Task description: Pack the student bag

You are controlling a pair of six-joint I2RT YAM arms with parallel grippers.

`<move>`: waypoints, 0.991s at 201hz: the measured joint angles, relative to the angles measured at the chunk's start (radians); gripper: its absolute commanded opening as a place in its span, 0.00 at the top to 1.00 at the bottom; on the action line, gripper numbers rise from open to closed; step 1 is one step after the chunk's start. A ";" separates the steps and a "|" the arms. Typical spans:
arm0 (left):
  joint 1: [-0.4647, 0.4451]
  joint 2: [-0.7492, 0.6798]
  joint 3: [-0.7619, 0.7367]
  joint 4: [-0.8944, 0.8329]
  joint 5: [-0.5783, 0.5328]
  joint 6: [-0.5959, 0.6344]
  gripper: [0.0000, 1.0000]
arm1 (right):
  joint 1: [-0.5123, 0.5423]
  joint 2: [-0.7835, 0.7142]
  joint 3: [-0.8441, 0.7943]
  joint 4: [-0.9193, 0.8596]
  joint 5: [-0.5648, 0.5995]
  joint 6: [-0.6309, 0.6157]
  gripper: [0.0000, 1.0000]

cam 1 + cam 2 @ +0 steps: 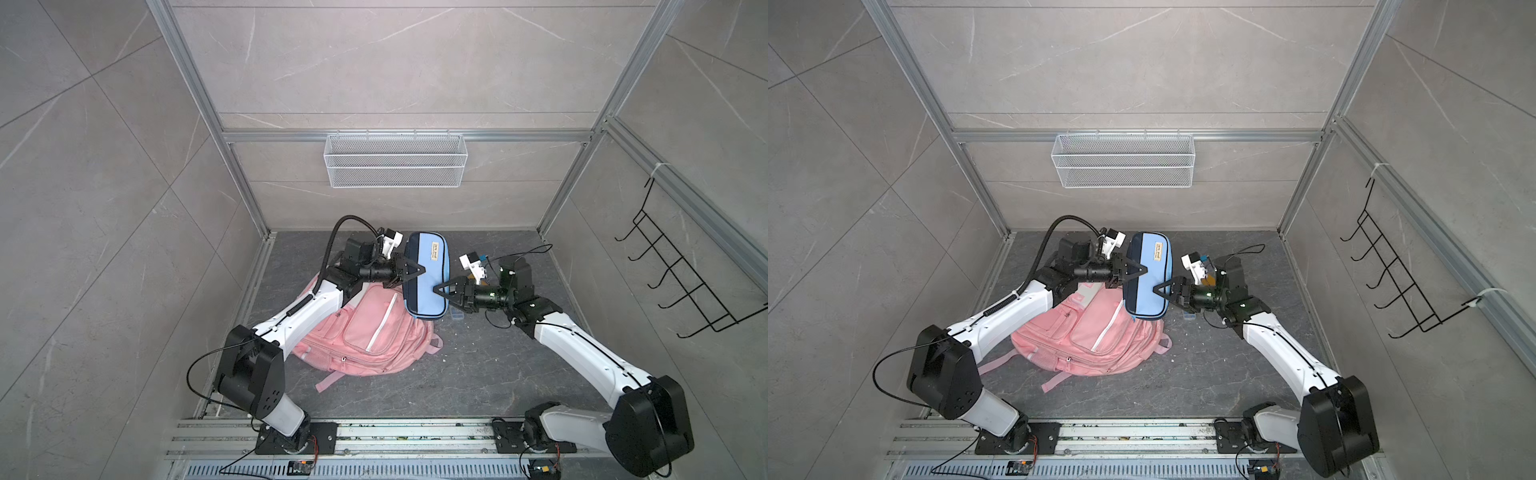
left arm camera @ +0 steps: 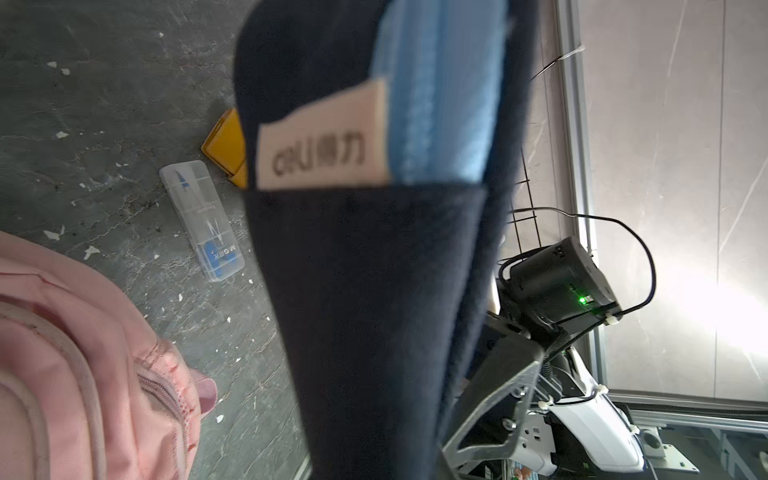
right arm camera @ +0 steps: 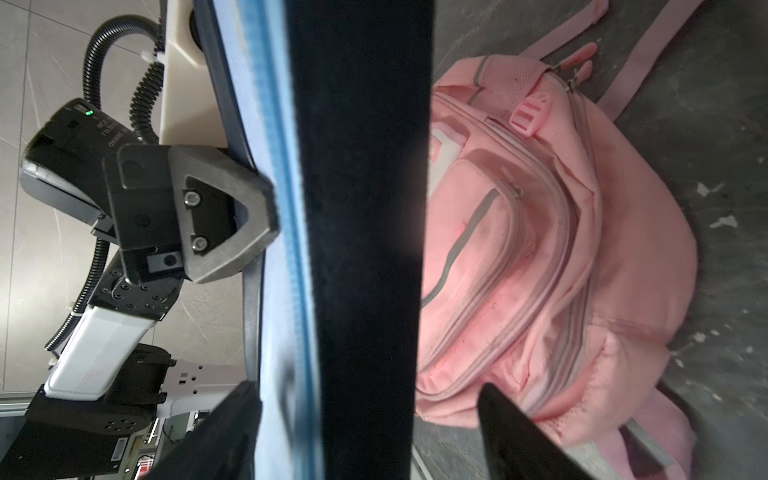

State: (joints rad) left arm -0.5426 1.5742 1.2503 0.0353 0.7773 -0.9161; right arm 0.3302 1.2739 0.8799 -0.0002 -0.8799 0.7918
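The blue pencil case (image 1: 428,276) hangs clear of the floor (image 1: 478,365) between the two arms. Its long axis runs from the back wall toward the robot's base in both top views. The left gripper (image 1: 409,274) is clamped on the case's left long edge and carries it; in the right wrist view one of its fingers (image 3: 253,216) presses against the light-blue side. The right gripper (image 1: 442,297) stands at the opposite long edge with its jaws spread wide on either side of the navy edge, not pinching it. The student bag (image 1: 365,336) lies flat on the floor, front face up, below the case and toward the left arm's side. The case's near end overlaps the bag's far right corner in both top views. No zip pocket appears open. Judgement: the left arm is the nearer to the bag, so the case should go down and leftward, and a pocket must be opened first.
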 measured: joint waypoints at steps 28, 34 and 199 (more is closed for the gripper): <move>0.000 0.000 -0.008 0.016 -0.006 -0.008 1.00 | 0.019 0.009 0.001 0.060 -0.007 0.024 0.69; 0.002 -0.001 -0.011 0.018 -0.007 -0.012 1.00 | 0.020 0.009 0.001 0.068 -0.008 0.029 0.76; -0.093 -0.080 0.087 -0.761 -0.598 0.407 0.29 | -0.009 -0.059 0.101 -0.381 0.299 -0.183 1.00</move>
State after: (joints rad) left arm -0.6357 1.4944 1.3373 -0.7254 0.1795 -0.5091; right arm 0.3214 1.2152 0.9813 -0.3813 -0.5808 0.6086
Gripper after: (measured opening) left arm 0.733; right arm 0.105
